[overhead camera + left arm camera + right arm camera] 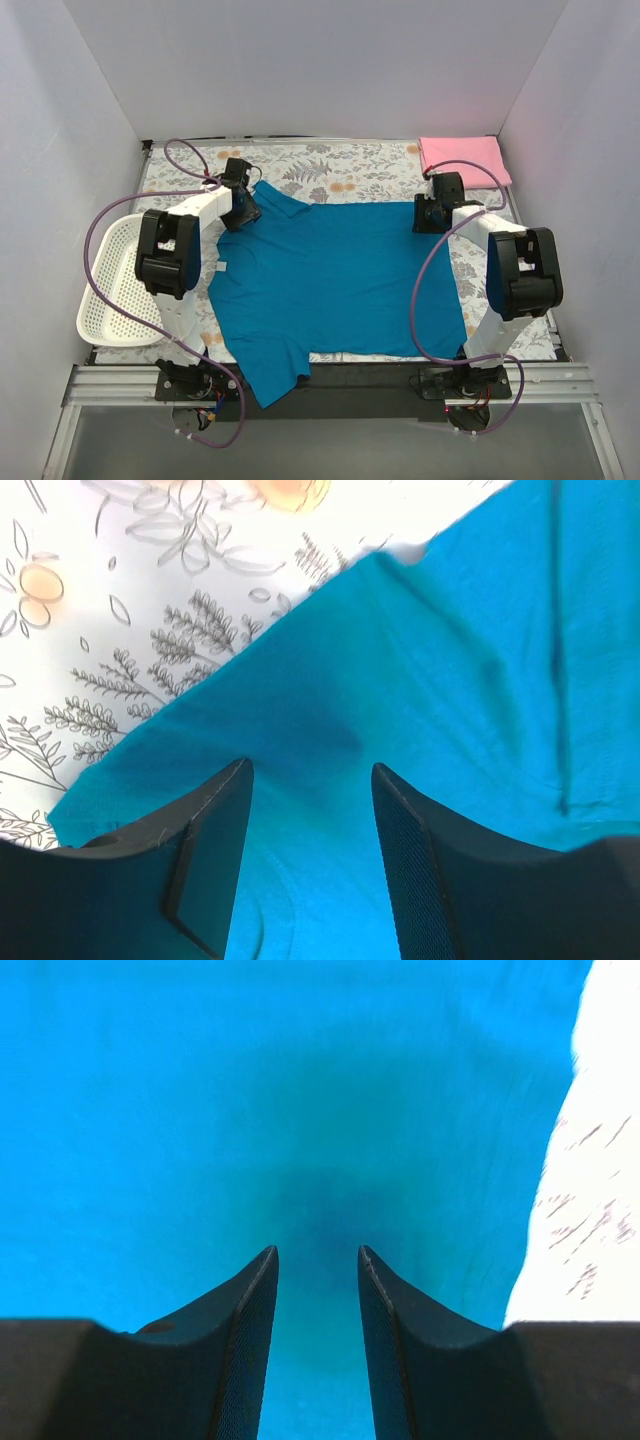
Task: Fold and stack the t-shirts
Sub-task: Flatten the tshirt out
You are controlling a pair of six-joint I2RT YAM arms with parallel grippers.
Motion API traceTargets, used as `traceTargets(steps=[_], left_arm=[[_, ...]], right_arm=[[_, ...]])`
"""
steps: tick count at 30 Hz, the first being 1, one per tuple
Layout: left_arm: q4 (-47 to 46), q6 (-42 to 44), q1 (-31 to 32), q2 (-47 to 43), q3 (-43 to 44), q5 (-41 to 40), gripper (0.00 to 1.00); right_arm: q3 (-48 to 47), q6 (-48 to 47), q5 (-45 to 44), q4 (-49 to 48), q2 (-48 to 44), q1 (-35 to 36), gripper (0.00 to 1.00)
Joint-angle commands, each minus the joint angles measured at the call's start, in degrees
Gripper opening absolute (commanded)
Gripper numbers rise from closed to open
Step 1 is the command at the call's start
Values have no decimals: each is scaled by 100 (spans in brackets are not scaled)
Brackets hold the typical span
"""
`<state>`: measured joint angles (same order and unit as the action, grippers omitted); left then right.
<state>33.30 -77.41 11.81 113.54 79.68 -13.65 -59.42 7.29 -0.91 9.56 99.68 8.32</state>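
Here, the left gripper [240, 206] hangs with its fingers parted over the far sleeve of the teal-blue t-shirt [335, 270], with nothing between them. The cloth lies spread directly beneath, and its edge runs just ahead of the fingertips onto the floral table cover [340, 165]. The right gripper [432, 214] is likewise spread, gripping nothing, above the shirt's far hem corner; bare cover shows just to its right. The light pink t-shirt [463, 157] lies folded just beyond the right gripper, apart from the teal one. A white basket [110, 290] sits to the left gripper's left, nearer the arm bases.
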Motion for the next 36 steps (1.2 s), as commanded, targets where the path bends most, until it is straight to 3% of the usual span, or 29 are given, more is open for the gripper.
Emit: traceTargets(steps=[1,5,14,27,32,36], left_arm=[[-25,-47,-47,-281,390,-86,50],[238,-47,-39,-7,531,-33,50],[388,-11,-39,-16,-31,-33,49],[362,-231,-48,-876,-1525,187,46],[161,-56,-39,-1342,-1412,3,46],[-24,129,-82,-1230,-903,-375,47]], right_arm=[[-597,-105,47,-121,-125,-23,44],[-659,-61,380,-121,69,-23,44],[-80,124,486,-121,87,-23,44],[914,255,346,133,-492,-58,44],[652,220,714,335,-704,-58,44],[397,159,996,389,-801,-58,44]])
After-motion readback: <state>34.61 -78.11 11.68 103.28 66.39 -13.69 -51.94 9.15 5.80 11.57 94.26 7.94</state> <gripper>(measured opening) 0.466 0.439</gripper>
